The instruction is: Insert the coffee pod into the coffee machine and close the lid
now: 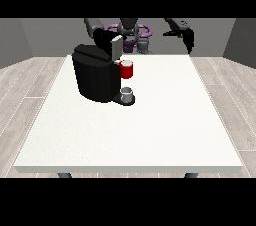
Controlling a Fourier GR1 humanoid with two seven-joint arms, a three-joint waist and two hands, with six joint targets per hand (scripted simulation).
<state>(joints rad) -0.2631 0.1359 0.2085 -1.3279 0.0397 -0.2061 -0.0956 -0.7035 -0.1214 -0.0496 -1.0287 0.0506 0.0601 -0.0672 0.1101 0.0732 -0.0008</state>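
A black coffee machine stands on the white table, left of the middle. Its grey lid is raised upright at the top. A red pod holder shows at its front, with a small grey cup on the base below. I cannot make out a separate coffee pod. The hand at the view's left is just behind the raised lid, close to it; whether it touches is unclear. The hand at the view's right hangs above the table's far right corner, fingers pointing down, holding nothing.
The robot's torso stands behind the table's far edge. Wooden floor surrounds the table. White table surface stretches in front of and to the right of the machine.
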